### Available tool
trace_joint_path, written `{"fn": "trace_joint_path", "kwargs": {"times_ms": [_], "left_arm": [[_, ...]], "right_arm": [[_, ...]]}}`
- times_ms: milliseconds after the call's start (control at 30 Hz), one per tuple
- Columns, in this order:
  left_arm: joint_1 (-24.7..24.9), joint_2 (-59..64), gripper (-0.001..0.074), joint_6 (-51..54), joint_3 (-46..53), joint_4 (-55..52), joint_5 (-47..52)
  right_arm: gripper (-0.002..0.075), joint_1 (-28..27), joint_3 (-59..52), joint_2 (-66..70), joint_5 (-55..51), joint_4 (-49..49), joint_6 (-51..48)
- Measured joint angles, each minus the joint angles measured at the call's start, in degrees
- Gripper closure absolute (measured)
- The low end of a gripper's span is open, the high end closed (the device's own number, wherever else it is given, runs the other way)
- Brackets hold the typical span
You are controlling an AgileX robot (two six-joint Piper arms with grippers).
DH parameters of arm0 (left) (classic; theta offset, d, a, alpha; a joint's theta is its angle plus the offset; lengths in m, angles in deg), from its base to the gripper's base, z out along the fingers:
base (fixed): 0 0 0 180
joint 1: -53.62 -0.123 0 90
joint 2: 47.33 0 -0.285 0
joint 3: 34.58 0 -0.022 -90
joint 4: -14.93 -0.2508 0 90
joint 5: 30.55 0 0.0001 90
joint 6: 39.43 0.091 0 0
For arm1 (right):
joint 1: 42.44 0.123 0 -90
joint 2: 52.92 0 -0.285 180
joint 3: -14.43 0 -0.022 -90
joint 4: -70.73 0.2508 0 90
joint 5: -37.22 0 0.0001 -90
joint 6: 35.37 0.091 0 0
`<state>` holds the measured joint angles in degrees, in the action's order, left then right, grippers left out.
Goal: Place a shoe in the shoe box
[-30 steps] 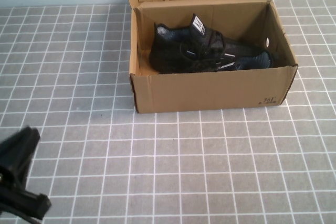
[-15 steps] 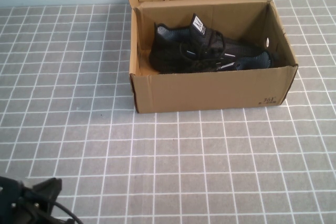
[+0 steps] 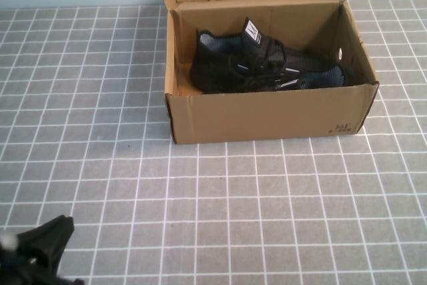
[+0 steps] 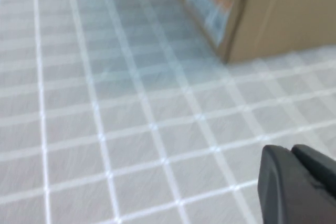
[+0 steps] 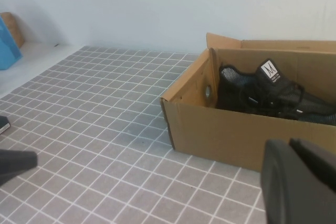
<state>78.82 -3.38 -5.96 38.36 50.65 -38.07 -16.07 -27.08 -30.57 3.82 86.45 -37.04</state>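
Note:
The brown cardboard shoe box stands open at the far middle of the table, lid flap up behind it. Inside lies the shoe, a black knit sneaker with short white dashes on its side. Pressed against it is its twin, whose white-barred tongue tab stands upright. My left gripper is shut and empty at the near left corner, far from the box; its fingertips hover over bare tiles. My right gripper is shut and empty, out of the high view, held high, well away from the box.
Grey tiled table cover with white lines surrounds the box on all sides. A pale wall rises behind it. In the right wrist view a blue object sits at the far edge, beyond the tiles.
My left arm has pulled back and down toward the near left corner. The box and the shoes in it have not moved.

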Motion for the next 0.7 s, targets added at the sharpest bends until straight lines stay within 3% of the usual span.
{"fn": "trace_joint_path", "kwargs": {"times_ms": [367,700], "left_arm": [[0.00,-27.91,0.0736,1.19,0.00,-0.92,9.48],[0.00,-35.38,0.0736,1.90,0.03,-1.13,20.06]], "right_arm": [[0.0742,0.00,0.00,0.00,0.00,0.28,0.00],[0.0742,0.00,0.00,0.00,0.46,0.37,0.00]]}}
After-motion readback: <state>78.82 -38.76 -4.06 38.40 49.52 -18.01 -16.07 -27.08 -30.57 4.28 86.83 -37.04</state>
